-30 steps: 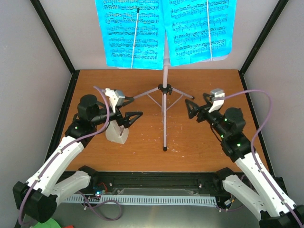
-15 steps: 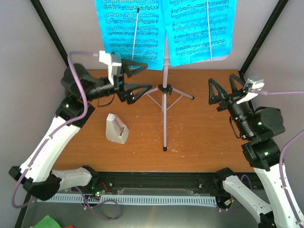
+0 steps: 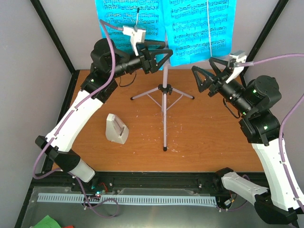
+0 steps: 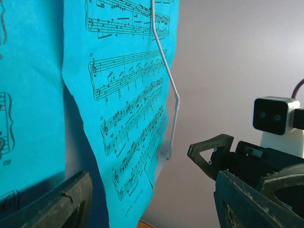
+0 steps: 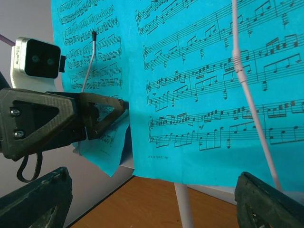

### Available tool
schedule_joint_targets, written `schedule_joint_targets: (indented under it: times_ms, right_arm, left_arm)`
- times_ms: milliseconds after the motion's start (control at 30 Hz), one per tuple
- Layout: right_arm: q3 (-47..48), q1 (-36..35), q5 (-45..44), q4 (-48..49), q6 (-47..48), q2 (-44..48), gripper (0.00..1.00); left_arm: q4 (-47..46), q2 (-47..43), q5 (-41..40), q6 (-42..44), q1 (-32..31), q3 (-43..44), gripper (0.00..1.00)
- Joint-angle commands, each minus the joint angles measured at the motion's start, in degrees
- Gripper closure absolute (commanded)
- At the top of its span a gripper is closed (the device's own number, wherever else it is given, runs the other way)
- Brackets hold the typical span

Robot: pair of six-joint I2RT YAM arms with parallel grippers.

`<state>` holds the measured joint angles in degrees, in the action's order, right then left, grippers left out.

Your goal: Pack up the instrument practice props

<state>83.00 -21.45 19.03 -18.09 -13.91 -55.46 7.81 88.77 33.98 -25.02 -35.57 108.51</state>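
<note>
Music stand stood mid-table in the top view, its pole just to the right of the left tool and to the left of the right tool. Cyan sheet-music pages spread across the stand's top, above both tools. Each tool was raised off the table with its fingers well apart and nothing between them. White metronome sat on the table well below the left tool, apart from the stand's feet.

From the left wrist, that tool's own fingers showed at the two lower corners, set wide, with no object gripped. Ahead of them hung a page with a thin holding wire lying across it. The right tool showed beyond, at the right edge.

From the right wrist, its fingers likewise sat wide at the lower corners, empty. The pages filled the space ahead, and the stand's pole dropped below them between the fingers. To the left, the left tool reached in with one fingertip close by the lower corner of the left page (whether it touched the paper could not be told).
</note>
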Motion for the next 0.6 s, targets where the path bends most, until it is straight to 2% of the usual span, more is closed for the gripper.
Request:
schedule_joint_targets:
  times_ms: [0,133,233,400,567]
  right_arm:
    - [3.1,0.2,1.2,-1.2,0.9,-0.7,0.08]
    - [5.1,0.2,-0.5,-1.5,1.3,-1.4,0.08]
    - [10.0,0.2,-3.0,-4.8,3.0,-3.7,0.06]
    - [18.2,0.2,-10.3,-10.8,5.2,-8.4,0.06]
    - [21.2,0.3,-10.9,-10.9,5.2,-10.9,0.06]
  left_arm:
    - [0.2,0.3,-6.2,0.0,-1.6,3.3,0.31]
    - [-0.4,1.4,-8.8,1.0,-2.9,4.0,0.38]
    - [0.0,2.5,-10.2,1.6,-3.0,4.8,0.42]
    - [-1.3,2.4,-12.5,1.8,-3.1,3.3,0.46]
    - [-2.5,2.6,-13.2,2.0,-3.3,2.0,0.48]
